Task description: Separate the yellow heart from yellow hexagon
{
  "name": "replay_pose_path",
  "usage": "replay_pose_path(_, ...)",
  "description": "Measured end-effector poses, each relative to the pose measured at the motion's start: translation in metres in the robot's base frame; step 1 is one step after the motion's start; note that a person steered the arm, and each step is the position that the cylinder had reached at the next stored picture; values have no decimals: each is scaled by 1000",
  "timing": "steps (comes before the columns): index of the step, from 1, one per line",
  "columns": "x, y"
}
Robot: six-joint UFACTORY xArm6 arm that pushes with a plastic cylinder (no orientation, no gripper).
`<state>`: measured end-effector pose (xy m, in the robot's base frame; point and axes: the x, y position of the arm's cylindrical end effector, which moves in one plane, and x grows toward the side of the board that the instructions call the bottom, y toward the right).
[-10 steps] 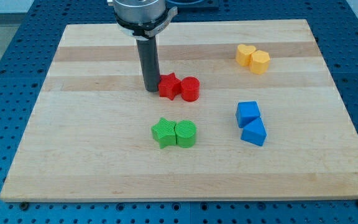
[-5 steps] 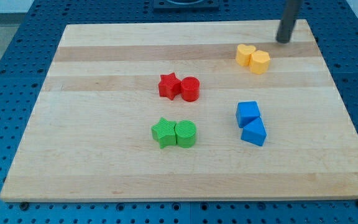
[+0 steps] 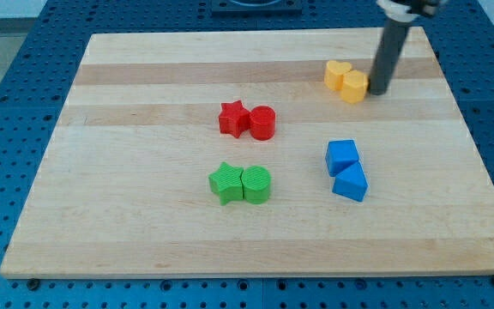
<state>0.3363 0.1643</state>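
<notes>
The yellow heart [image 3: 337, 74] and the yellow hexagon [image 3: 355, 85] sit touching each other near the view's upper right of the wooden board [image 3: 144, 223], the heart to the upper left. My tip [image 3: 377, 91] rests on the board right against the hexagon's right side. The dark rod rises from there to the view's top edge.
A red star [image 3: 233, 118] and a red cylinder [image 3: 262, 123] touch at the board's centre. A green star [image 3: 225, 183] and a green cylinder [image 3: 256, 184] touch below them. A blue cube [image 3: 342, 156] and a blue triangular block [image 3: 351, 184] sit at the right.
My tip moved from beside the red star across to the board's top right, then came down to the hexagon's right side. The yellow pair has shifted slightly left.
</notes>
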Motion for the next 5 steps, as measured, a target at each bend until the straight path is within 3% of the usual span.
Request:
replay_pose_path(4,-40,-164)
replay_pose_path(5,-40,-88)
